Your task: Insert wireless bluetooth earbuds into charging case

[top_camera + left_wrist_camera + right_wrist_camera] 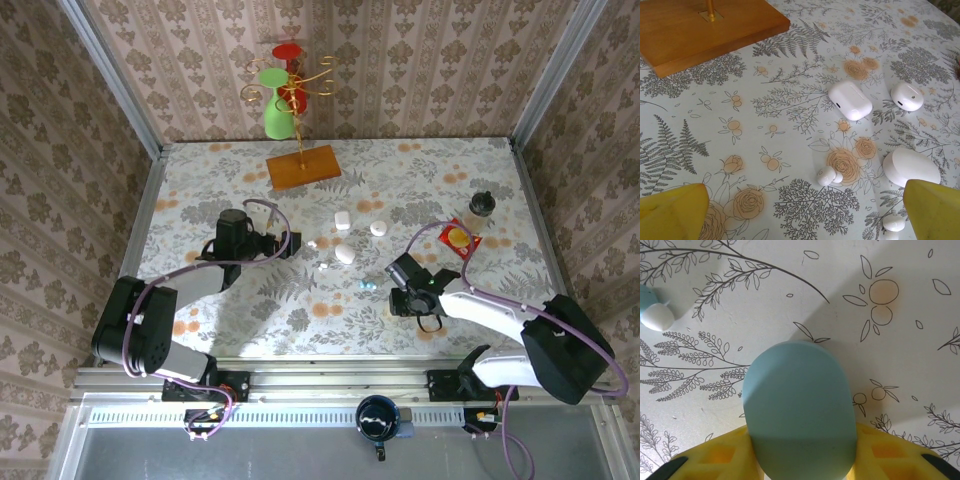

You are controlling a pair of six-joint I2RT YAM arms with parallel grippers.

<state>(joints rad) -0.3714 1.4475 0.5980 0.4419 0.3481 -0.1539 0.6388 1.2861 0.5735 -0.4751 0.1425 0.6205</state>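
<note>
A pale blue oval charging case [799, 410] lies shut on the floral tablecloth, and my right gripper [800, 442] is closing on it, a yellow finger [715, 455] to each side. A pale blue earbud with a white tip [656, 316] lies to the upper left in the right wrist view; in the top view blue earbuds [365, 287] show left of that arm. My left gripper [805, 220] stands open above the cloth with nothing in it. A white earbud [827, 175] lies just ahead of it, another [894, 223] by its right finger.
Three white cases lie ahead of the left gripper: a rectangular one [850, 100], a round one [906, 96] and a pebble-like one [910, 167]. A wooden stand base [303, 166] sits at the back. A red packet [460, 238] and a black cap [482, 203] lie at right.
</note>
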